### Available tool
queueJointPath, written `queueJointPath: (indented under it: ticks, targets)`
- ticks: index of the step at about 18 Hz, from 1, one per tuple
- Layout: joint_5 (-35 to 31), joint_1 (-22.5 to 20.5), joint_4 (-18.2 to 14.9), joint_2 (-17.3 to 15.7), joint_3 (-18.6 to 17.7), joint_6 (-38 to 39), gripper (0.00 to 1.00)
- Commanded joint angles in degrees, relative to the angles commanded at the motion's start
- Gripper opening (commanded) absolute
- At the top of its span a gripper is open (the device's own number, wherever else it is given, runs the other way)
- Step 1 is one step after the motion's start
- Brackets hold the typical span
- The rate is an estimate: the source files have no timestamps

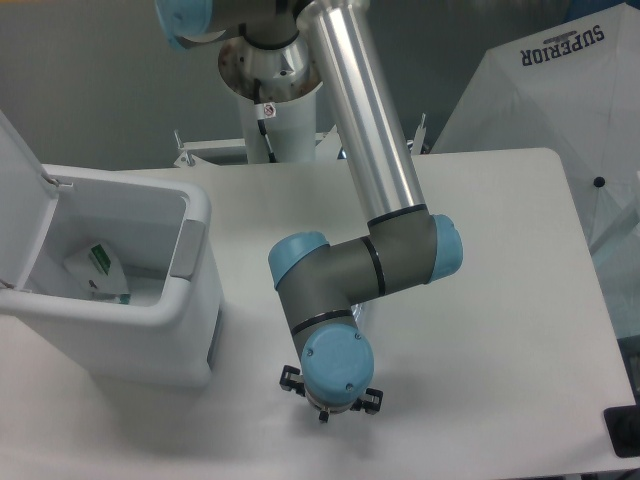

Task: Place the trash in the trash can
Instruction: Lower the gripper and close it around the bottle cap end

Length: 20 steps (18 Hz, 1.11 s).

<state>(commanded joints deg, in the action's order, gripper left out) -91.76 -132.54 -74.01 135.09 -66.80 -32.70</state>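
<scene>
Camera view from above: the UR5e arm bends down over the white table (500, 300), its wrist hiding part of the gripper (328, 410), so I cannot tell whether the fingers are spread or pinching. A clear bottle partly shows behind the arm. The green-white labelled packet (100, 272) lies inside the open white trash can (150, 330), lid (18, 190) raised.
</scene>
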Motion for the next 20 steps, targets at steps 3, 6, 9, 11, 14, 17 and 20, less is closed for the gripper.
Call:
queueJointPath:
  ticks: [3,6,9,11,14,17,20]
  targets:
    - [-0.17,0.35,1.32,0.79,0.0,1.06,0.81]
    - [-1.49,0.88,1.32,1.05,0.0,1.15,0.74]
    - [-1.85,0.97,1.24,1.14,-0.09,1.32,0.63]
    - [-1.85,1.05,1.15,1.06,-0.09,1.32,0.57]
    - [-2.02,1.32,0.97,1.06,-0.18,1.32,0.44]
    - [-2.02,1.41,0.8,0.7,-0.35,1.32,0.37]
    - [-2.02,1.76,0.8,0.35,-0.35,1.32,0.33]
